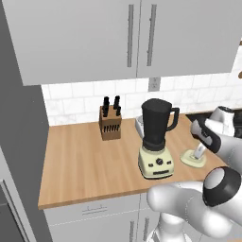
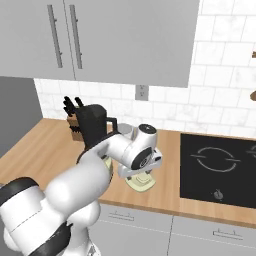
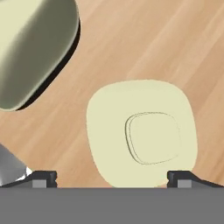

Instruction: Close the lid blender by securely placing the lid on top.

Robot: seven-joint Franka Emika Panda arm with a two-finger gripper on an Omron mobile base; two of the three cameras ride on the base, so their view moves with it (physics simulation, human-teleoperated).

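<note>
**Lid flat on the table, gripper spread above it**

The lid (image 3: 142, 135) lies flat on the wooden table (image 1: 80, 160), just to the right of the blender (image 1: 156, 142) and near the table's front edge, knob side up. It is a thin, pale cream disc with softly squared sides and a low raised knob at its centre. It looks rigid and light, probably smooth plastic, so it should lift with little force but could slip or tip if pinched off-centre. The rim sits flush on the wood and offers little to catch, so the knob seems the better hold, though it is shallow and would need the fingers brought low around it; spanning the whole disc edge to edge is the alternative.

The gripper (image 3: 111, 177) hangs directly over the lid, pointing down, with its fingers (image 3: 43, 177) apart and nothing between them; the gap is about as wide as the lid itself. The blender's cream base stands just beside, its dark jar open at the top. Further back left on the table is a wooden knife block (image 1: 110, 124).
</note>
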